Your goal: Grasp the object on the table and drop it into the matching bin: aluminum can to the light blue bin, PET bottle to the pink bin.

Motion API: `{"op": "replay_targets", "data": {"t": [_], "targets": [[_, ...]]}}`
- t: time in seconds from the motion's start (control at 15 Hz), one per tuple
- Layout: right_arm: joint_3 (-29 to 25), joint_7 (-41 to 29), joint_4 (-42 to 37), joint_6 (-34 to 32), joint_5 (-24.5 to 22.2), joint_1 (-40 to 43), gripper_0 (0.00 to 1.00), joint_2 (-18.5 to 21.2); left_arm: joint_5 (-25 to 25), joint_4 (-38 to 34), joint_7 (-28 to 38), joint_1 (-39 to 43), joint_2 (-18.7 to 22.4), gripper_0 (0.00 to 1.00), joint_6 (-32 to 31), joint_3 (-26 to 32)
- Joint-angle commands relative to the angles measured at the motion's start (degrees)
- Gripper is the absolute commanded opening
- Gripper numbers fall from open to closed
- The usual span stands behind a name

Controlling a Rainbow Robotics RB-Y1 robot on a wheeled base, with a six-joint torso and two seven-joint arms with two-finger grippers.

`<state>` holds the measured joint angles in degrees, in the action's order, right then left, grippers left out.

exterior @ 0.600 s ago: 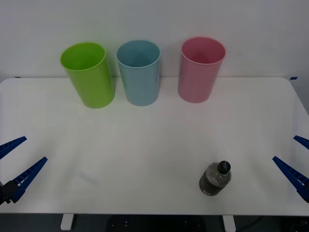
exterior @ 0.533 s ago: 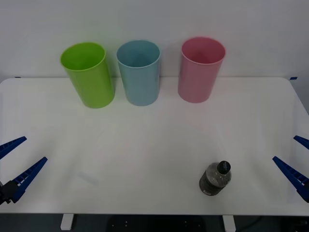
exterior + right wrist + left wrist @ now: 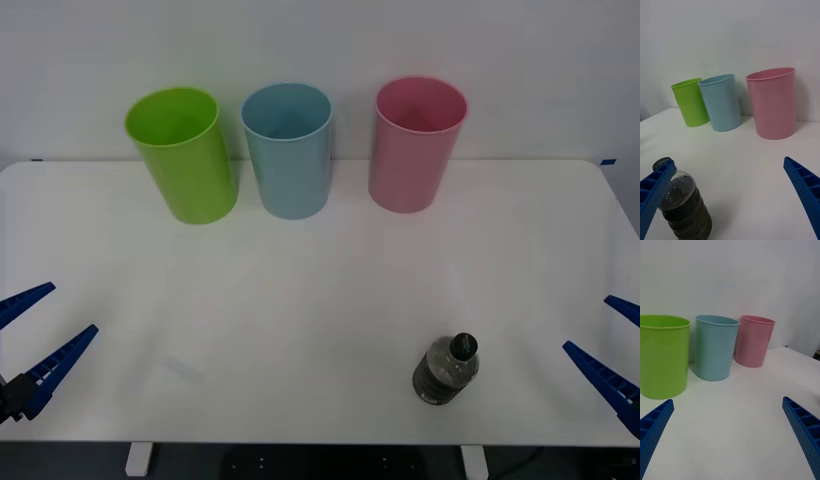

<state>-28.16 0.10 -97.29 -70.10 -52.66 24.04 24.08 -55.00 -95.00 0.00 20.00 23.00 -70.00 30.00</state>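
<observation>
While the bottle [image 3: 447, 368] is standing upright on the table [image 3: 320, 270], nothing of the task is looking done yet: no grasp is being made, and the pink bin [image 3: 415, 143] is waiting at the far edge beside the light blue bin [image 3: 289, 149] and a green bin [image 3: 183, 153]. The right end effector [image 3: 607, 355] is hanging low at the table's near right side with its fingers spread wide apart, holding nothing; the bottle is sitting near it, toward the robot's left and well short of the bins. In the right wrist view the bottle [image 3: 683, 204] is showing just beside one blue finger, off the middle of the gap, with the pink bin [image 3: 773, 103] far ahead beyond the fingertips. The left end effector [image 3: 35, 335] is idling at the near left side, likewise spread and empty, well apart from the bottle. Left to do, by my reading: centring the right end effector on the bottle, closing, lifting, carrying it forward over the pink rim, and letting go.
</observation>
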Motion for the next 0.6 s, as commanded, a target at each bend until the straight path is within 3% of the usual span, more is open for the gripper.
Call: {"op": "replay_targets", "data": {"t": [0.07, 0.33, 0.6], "targets": [[1.8, 0.9, 0.0, -0.1, 1.9, 1.5, 1.0, 2.3, 0.0, 0.0, 0.0, 0.0, 0.0, 1.0, 0.0, 0.0], [2.8, 3.4, 2.5, -3.2, 2.6, 1.7, 1.0, 4.0, 0.0, 0.0, 0.0, 0.0, 0.0, 1.0, 0.0, 0.0], [3.7, 13.7, 6.6, -4.1, 2.6, 1.2, 1.0, 6.0, 0.0, 0.0, 0.0, 0.0, 0.0, 1.0, 0.0, 0.0]]}}
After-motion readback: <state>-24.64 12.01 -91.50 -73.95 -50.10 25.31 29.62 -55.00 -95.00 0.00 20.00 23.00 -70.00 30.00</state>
